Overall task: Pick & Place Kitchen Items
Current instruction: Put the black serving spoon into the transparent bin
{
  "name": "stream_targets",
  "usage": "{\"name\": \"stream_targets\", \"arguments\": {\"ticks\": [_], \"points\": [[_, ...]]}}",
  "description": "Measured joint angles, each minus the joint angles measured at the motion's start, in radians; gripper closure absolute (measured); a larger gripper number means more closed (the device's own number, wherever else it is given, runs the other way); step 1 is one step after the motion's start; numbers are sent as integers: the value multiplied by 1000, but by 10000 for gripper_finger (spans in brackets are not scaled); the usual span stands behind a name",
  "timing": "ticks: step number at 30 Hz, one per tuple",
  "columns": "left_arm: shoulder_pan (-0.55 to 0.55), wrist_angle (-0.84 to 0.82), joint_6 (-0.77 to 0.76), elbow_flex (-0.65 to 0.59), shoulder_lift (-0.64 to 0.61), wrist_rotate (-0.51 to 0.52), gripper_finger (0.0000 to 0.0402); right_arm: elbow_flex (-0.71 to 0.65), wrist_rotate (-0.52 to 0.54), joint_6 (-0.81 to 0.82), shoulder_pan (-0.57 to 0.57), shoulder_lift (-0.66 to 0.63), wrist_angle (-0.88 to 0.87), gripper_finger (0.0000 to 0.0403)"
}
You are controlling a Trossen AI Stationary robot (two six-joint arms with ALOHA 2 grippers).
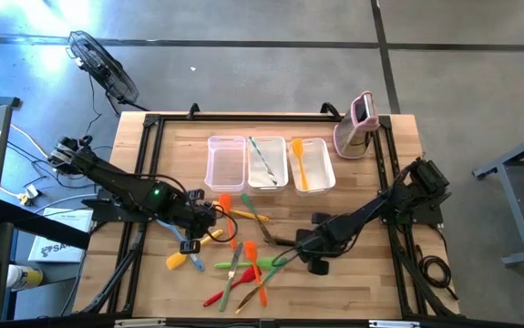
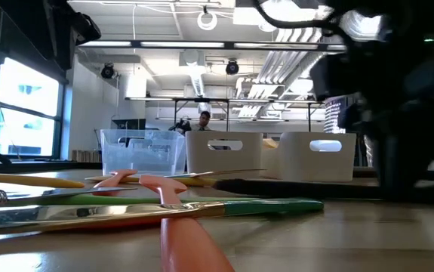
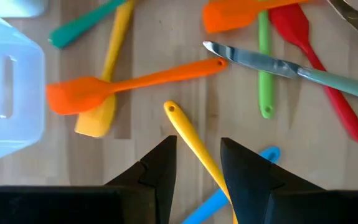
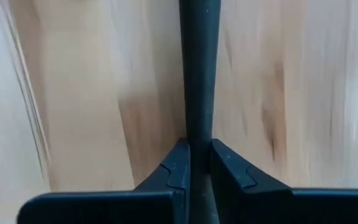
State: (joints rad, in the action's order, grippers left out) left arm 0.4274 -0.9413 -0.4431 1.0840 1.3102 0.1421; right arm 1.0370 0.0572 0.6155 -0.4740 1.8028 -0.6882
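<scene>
The right gripper [image 4: 196,163] sits low over the wooden table [image 1: 371,178], its fingers pressed together on the slim black handle [image 4: 197,68] of a utensil that runs straight out ahead of them. The left gripper [image 3: 197,162] hovers over the scattered kitchen items, fingers partly spread above a yellow handle [image 3: 194,146]. Just beyond lie an orange spatula [image 3: 104,87], a knife with a pale green handle [image 3: 278,65], a green handle [image 3: 264,68] and a red spatula [image 3: 315,62]. Behind the heap stand 1 clear and 2 white tubs [image 1: 227,162]; the rightmost holds an orange utensil [image 1: 300,164].
</scene>
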Motion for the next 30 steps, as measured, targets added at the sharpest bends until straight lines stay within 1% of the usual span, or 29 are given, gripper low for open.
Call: {"name": "stream_targets", "arguments": {"ticks": [7,10,14,18,23,26,30], "points": [[-2,4,0,0,0,69,281,-1,-122,66,-44,-18,-216,377],[-2,6,0,0,0,102,281,0,-144,99,-68,-20,-285,378],[-2,6,0,0,0,155,281,1,-143,147,-93,-42,-355,379],[-2,25,16,0,0,197,281,3,-95,202,-110,-104,-379,380],[-2,116,122,0,0,233,281,16,-6,259,-138,-209,-413,380],[-2,197,220,0,0,253,281,53,78,274,-156,-260,-444,380],[-2,335,341,0,0,313,281,122,247,248,-181,-308,-431,381]]}}
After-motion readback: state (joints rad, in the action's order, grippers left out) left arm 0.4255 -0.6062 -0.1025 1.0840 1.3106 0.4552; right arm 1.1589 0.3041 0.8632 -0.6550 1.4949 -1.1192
